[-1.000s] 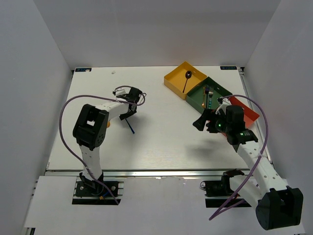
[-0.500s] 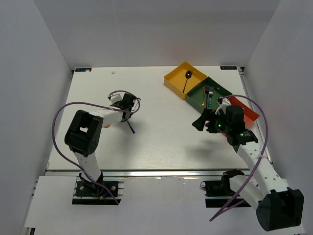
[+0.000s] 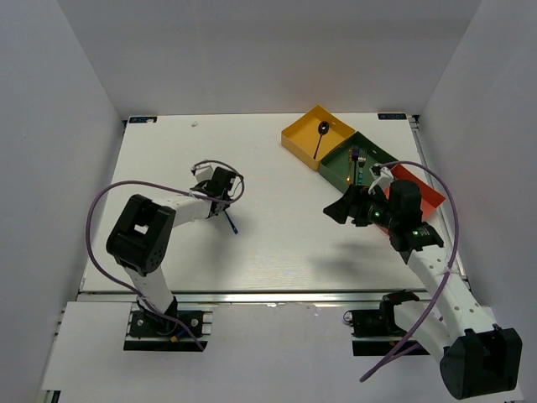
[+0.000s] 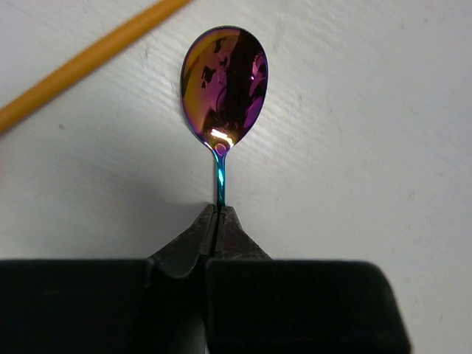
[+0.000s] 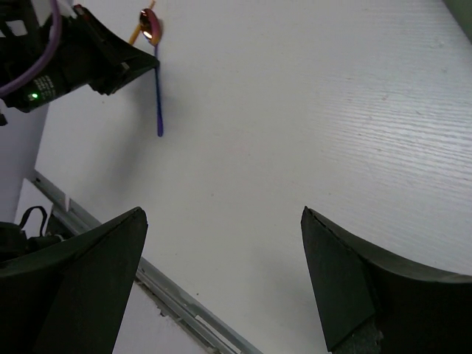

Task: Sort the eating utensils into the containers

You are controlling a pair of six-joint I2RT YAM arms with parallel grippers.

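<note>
My left gripper (image 3: 220, 193) is shut on the thin teal handle of an iridescent purple spoon (image 4: 225, 85), low over the left part of the table. The spoon's blue handle end (image 3: 232, 225) sticks out toward the near side; it also shows in the right wrist view (image 5: 157, 96). My right gripper (image 3: 336, 210) is open and empty, held above the table, right of centre. The yellow tray (image 3: 304, 134) holds a dark spoon (image 3: 320, 137). The dark green tray (image 3: 340, 168) holds forks (image 3: 359, 166). The red-orange tray (image 3: 424, 195) is partly hidden by my right arm.
An orange stick-like utensil (image 4: 88, 55) lies on the table just beyond the spoon's bowl. The three trays stand in a diagonal row at the back right. White walls close in the table on the left, back and right.
My left gripper has shifted slightly toward the near right, and the spoon's handle end moved with it. My right gripper has moved a little to the left.
</note>
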